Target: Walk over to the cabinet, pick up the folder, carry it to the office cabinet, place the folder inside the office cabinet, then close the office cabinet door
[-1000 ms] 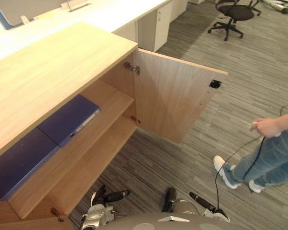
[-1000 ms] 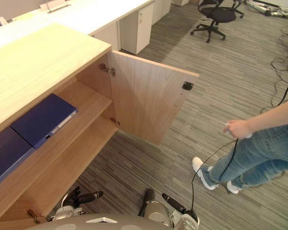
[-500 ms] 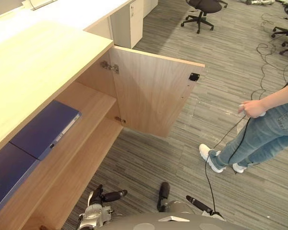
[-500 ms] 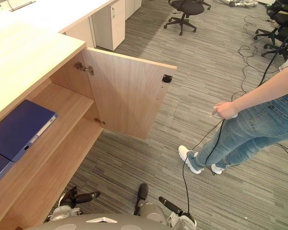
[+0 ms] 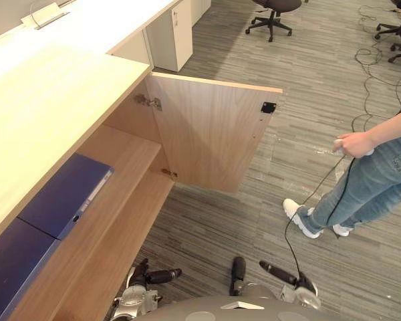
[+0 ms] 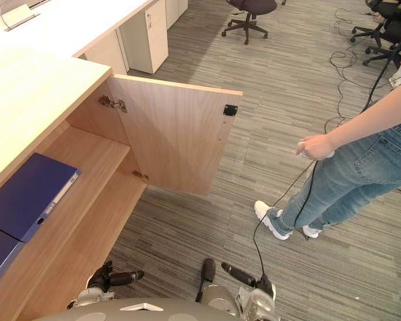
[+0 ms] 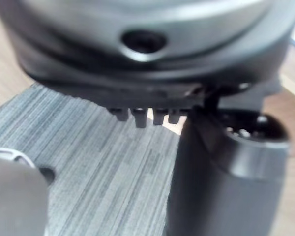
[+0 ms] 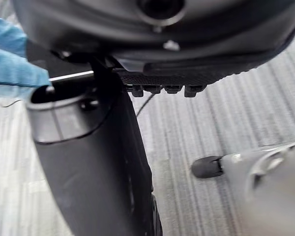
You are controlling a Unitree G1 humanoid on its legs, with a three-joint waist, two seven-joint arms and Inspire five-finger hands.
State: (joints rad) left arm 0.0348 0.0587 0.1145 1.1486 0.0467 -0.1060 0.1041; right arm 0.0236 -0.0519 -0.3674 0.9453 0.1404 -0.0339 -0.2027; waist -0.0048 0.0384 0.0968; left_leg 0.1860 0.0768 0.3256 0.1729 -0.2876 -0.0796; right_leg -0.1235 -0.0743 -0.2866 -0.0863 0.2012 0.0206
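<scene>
Head stereo pair looks steeply down, sharing the open cabinet door [image 5: 214,134] — wrist cameras face carpet [image 7: 88,162] close-up.

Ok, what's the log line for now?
folder: on shelf | cabinet door: open | left hand: open, empty | right hand: open, empty

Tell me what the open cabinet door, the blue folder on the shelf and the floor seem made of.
Cabinet door: pale board with wood grain and a matte face, probably laminate or veneer. Its hinge looks like shiny metal.
Folder: dark blue with a smooth cover, likely plastic-coated card.
Floor: grey and streaked, and seems to be carpet from its dull, unreflective texture.
</scene>
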